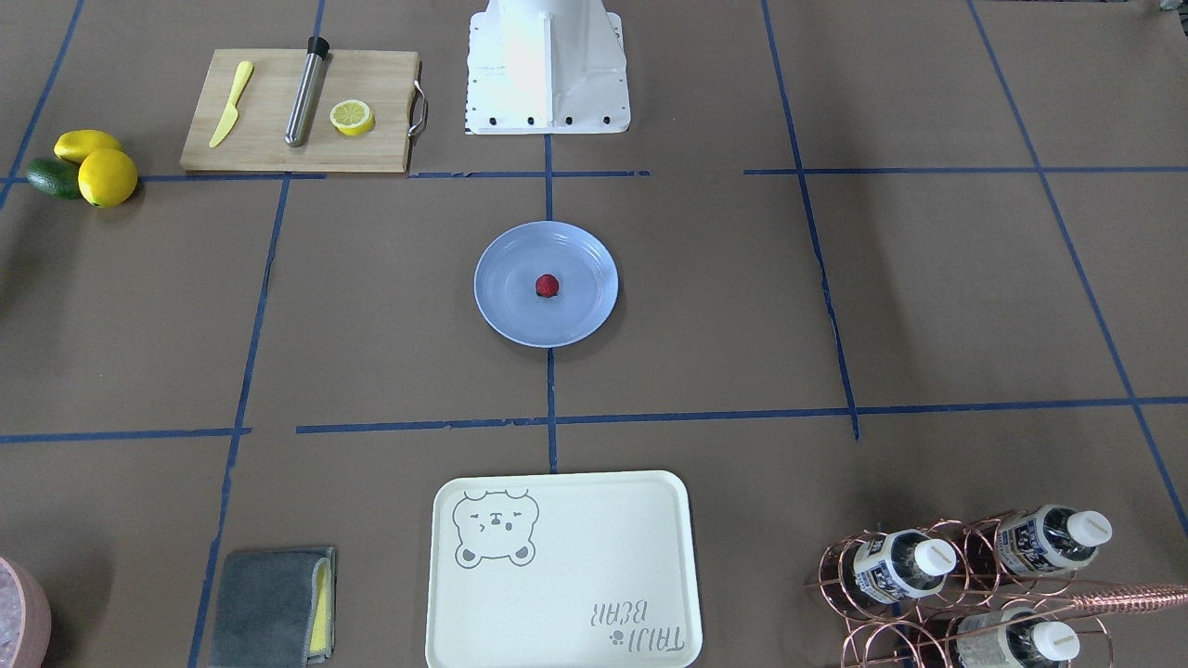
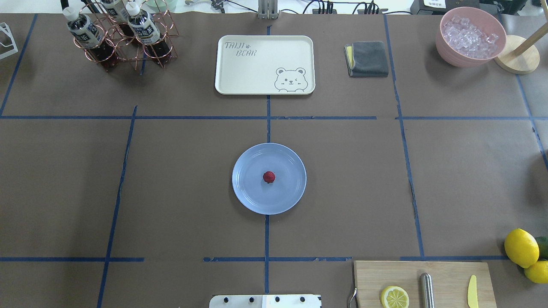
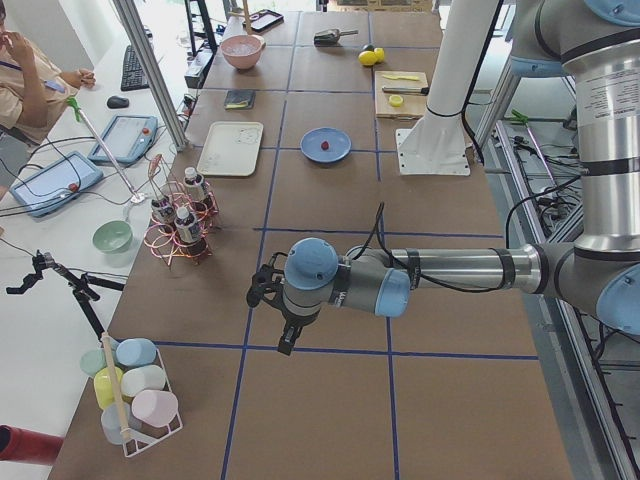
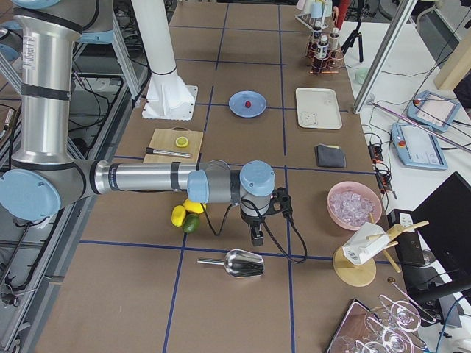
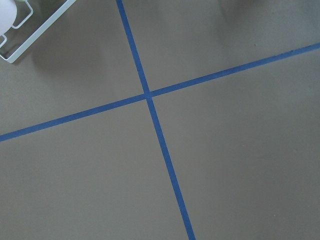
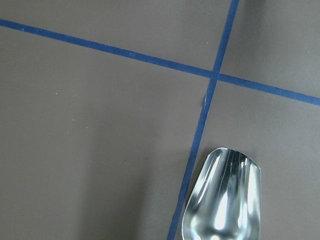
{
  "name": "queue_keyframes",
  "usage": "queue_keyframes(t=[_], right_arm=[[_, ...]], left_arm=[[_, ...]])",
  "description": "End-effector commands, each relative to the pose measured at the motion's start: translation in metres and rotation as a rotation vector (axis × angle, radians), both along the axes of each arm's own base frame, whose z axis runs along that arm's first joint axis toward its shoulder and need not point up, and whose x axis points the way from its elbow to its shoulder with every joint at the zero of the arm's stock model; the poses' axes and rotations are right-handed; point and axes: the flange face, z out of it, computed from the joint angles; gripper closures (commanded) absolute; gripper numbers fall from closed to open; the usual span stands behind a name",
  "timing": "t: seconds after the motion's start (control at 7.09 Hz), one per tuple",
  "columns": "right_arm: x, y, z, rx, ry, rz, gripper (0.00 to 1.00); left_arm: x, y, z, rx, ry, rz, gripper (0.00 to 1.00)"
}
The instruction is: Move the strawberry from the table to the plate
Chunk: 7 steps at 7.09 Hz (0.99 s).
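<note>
The small dark-red strawberry [image 1: 548,286] [image 2: 269,176] lies in the middle of the round light-blue plate [image 1: 506,311] [image 2: 250,194], which sits at the centre of the brown, blue-taped table [image 1: 742,306]. Both arms are far from it and show only in the side views. The left gripper [image 3: 286,342] hangs over bare table near a tape crossing. The right gripper [image 4: 255,237] hangs close to a metal scoop [image 4: 239,262] [image 6: 225,200]. Neither wrist view shows fingers, so I cannot tell whether either gripper is open or shut.
A cutting board [image 1: 278,139] carries a yellow knife, a steel rod and a lemon half. Lemons and an avocado [image 1: 57,177] lie beside it. Also here: bear tray [image 1: 561,571], bottle rack [image 1: 965,584], grey cloth [image 1: 269,608], ice bowl [image 2: 471,36], robot base [image 1: 548,65].
</note>
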Motion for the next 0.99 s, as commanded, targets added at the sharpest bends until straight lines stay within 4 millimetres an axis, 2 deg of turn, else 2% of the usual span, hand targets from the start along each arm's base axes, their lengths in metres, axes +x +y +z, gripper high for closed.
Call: queue_keyframes(t=[0.0,0.14,0.28,0.42,0.71,0.85], right_arm=[[-0.003,-0.019,0.001,-0.001,-0.004,-0.001,0.0],[-0.003,-0.027,-0.006,0.011,-0.003,-0.001,0.0],[-0.004,-0.029,-0.007,0.011,0.0,-0.002,0.0],[-0.003,-0.031,-0.009,0.016,0.0,-0.001,0.0],[-0.003,-0.033,-0.014,0.026,-0.005,0.0,0.0],[-0.003,-0.04,-0.03,0.052,-0.008,0.002,0.0]], left_arm=[[0.008,-0.006,-0.009,0.014,-0.02,0.016,0.0],[0.013,-0.004,-0.017,-0.024,-0.02,0.029,0.0],[0.036,-0.004,-0.034,-0.066,-0.021,0.082,0.0],[0.037,0.002,-0.033,-0.099,-0.013,0.087,0.0],[0.038,0.003,-0.029,-0.102,-0.012,0.09,0.0],[0.039,0.003,-0.031,-0.097,-0.006,0.09,0.0]])
